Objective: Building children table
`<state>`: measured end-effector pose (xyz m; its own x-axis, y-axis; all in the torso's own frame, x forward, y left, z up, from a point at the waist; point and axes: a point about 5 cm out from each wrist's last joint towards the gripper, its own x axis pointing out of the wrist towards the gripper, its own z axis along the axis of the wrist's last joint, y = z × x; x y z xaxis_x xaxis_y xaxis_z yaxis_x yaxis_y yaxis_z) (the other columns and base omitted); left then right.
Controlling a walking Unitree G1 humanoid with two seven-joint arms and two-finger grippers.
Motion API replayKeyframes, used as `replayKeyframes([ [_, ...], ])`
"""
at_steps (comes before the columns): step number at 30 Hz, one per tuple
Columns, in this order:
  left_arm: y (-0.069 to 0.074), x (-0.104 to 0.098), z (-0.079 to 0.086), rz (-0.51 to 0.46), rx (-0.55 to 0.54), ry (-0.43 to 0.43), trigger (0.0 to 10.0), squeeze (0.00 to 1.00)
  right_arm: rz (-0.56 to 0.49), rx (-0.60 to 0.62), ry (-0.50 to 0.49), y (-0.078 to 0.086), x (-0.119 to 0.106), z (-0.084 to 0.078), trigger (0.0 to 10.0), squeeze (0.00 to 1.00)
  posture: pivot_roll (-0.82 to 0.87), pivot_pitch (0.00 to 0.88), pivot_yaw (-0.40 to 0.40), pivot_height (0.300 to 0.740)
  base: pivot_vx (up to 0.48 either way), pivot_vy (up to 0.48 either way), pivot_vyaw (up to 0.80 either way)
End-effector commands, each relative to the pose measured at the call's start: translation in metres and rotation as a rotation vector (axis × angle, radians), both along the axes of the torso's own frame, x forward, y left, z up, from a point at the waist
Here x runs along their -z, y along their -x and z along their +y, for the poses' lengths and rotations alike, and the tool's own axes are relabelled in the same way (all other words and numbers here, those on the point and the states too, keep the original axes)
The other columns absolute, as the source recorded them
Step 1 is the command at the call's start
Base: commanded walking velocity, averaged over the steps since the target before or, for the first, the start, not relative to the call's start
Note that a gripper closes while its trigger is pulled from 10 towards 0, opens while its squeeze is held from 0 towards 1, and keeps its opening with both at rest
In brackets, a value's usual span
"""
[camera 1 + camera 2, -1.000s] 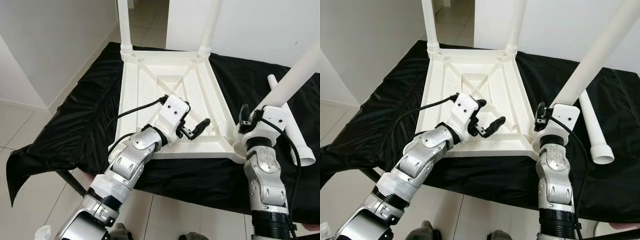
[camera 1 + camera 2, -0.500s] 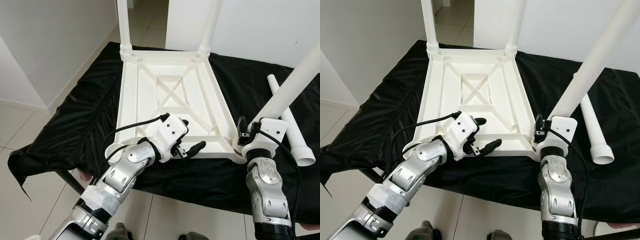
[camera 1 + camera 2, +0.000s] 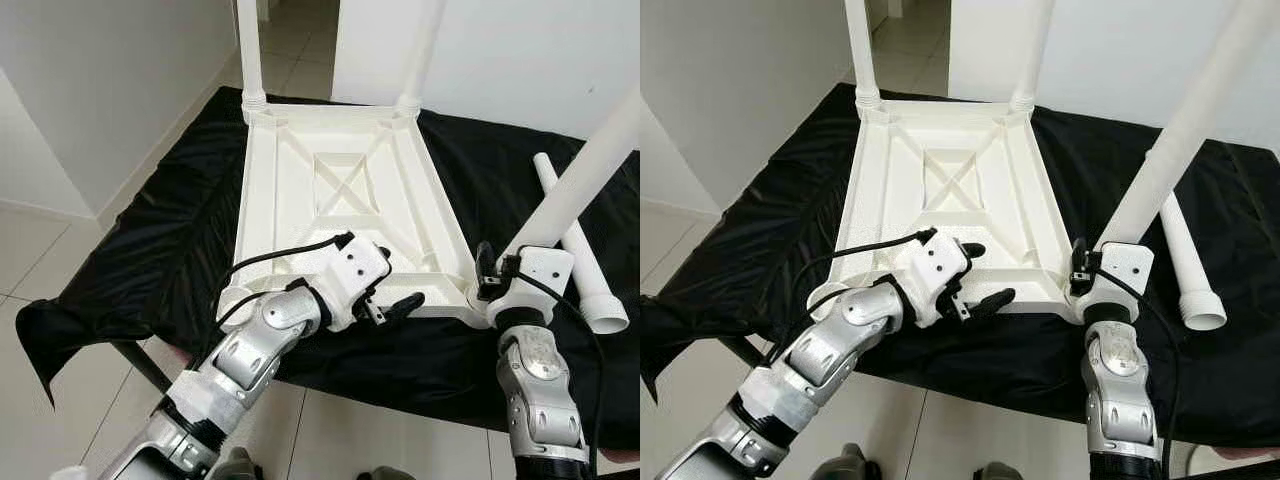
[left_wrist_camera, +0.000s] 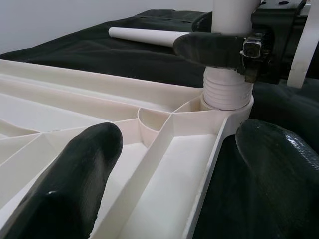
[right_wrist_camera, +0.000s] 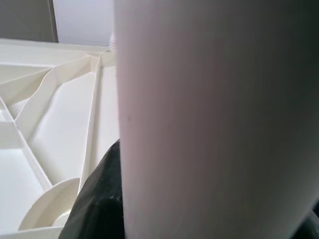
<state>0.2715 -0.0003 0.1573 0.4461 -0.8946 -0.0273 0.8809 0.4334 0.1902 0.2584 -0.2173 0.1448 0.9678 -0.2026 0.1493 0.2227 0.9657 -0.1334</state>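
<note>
Upturned table top (image 3: 340, 190) on the cloth-covered bench (image 3: 150, 240) before me, two legs (image 3: 250, 50) standing at its far corners, a third leg (image 3: 590, 170) in its near right corner where my right gripper (image 3: 487, 270) sits, loose leg (image 3: 583, 250) lying right of it, my left gripper (image 3: 395, 290) at the near edge.

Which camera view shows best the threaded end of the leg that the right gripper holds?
The left wrist view: the threaded end sits in the corner socket. In the eye views the right gripper hides it; the right wrist view shows the blurred leg.
</note>
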Motion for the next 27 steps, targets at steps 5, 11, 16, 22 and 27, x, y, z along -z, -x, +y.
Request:
replayKeyframes([
  [5,0.009,0.008,-0.003,0.045,0.138,-0.065,10.0,0.0,0.087,-0.013,0.078,0.006,0.018,-0.006,10.0,0.0,0.0,0.004,-0.02,0.74,0.0,0.0,0.0],
  [11,0.022,0.013,-0.005,0.074,0.2,-0.087,10.0,0.0,0.125,-0.109,0.15,0.009,0.029,-0.004,10.0,0.0,0.0,0.011,-0.022,0.74,0.0,0.0,0.0],
  [16,0.024,0.014,-0.005,0.08,0.199,-0.088,10.0,0.0,0.136,-0.149,0.144,0.013,0.036,-0.003,10.0,0.0,0.01,0.015,-0.025,0.74,0.0,0.0,0.0],
  [22,0.021,0.012,-0.004,0.079,0.18,-0.092,10.0,0.0,0.137,-0.14,-0.002,0.016,0.046,-0.003,10.0,0.0,0.01,0.02,-0.026,0.74,0.0,0.0,0.0],
  [27,0.022,0.011,-0.004,0.078,0.181,-0.091,10.0,0.0,0.136,-0.11,-0.086,0.017,0.049,-0.005,10.0,0.0,0.01,0.02,-0.027,0.74,0.0,0.0,0.0],
])
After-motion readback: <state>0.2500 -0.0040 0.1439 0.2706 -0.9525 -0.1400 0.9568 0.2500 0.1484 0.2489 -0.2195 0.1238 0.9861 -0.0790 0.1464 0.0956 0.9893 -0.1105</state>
